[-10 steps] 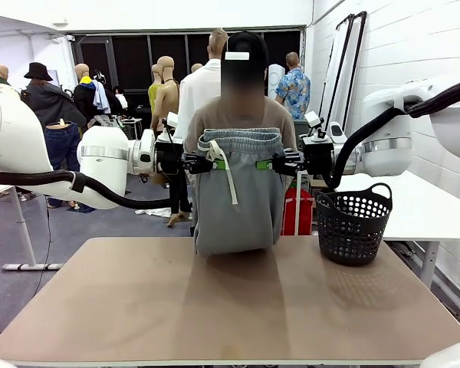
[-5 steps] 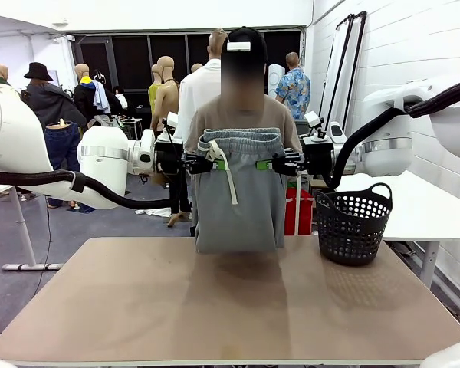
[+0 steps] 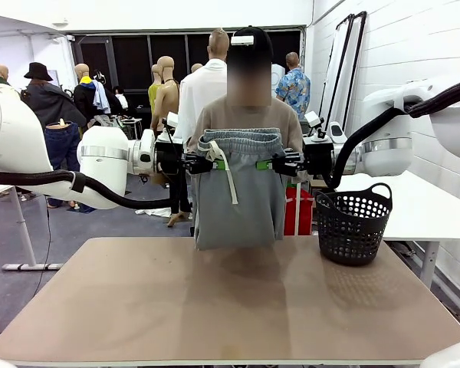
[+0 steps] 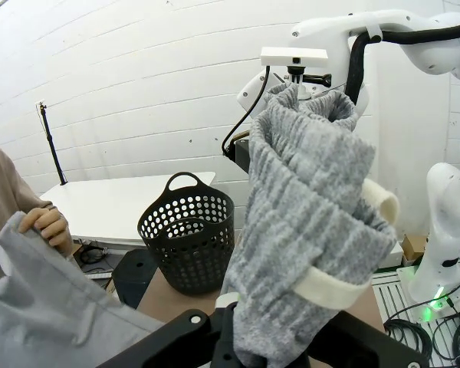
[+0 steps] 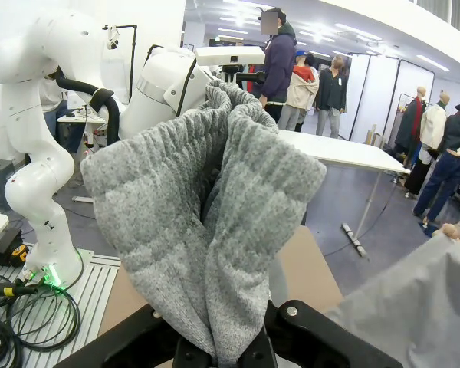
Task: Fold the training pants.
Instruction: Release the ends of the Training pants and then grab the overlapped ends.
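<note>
Both tools are clenched tight at the waist: the left gripper [image 3: 215, 164] and the right gripper [image 3: 262, 164] each pinch the training pants [image 3: 238, 203], which hang above the table's [image 3: 230, 307] far edge. The bunched cloth buries the fingertips and hides most of the person [image 3: 245, 111] behind.

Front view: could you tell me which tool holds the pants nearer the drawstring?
The left tool; the drawstring hangs beside it, well away from the right tool.
</note>
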Controlling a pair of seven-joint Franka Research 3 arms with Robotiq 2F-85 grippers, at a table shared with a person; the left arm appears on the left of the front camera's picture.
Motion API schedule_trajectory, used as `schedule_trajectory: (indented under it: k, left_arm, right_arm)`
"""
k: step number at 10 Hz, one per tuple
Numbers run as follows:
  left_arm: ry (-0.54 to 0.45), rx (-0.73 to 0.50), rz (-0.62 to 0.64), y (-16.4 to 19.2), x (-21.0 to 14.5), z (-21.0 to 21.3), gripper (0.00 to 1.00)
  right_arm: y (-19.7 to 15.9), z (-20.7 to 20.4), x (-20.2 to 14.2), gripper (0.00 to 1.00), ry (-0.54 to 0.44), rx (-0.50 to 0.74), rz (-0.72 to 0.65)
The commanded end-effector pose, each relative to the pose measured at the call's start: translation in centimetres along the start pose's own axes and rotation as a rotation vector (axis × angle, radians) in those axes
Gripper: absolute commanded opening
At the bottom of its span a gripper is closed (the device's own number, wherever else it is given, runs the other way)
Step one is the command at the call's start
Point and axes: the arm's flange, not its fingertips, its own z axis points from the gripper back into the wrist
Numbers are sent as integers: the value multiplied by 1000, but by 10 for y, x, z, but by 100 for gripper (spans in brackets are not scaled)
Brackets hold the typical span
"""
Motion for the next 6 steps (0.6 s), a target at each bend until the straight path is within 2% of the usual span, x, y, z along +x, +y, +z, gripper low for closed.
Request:
schedule_trajectory:
  k: [1, 6]
  left_arm:
    - [-24, 11, -20, -5, 0, 0, 0]
    - [-24, 11, -20, -5, 0, 0, 0]
  right_arm:
    - [2, -1, 3, 0, -8, 11, 5]
    - [2, -1, 3, 0, -8, 11, 5]
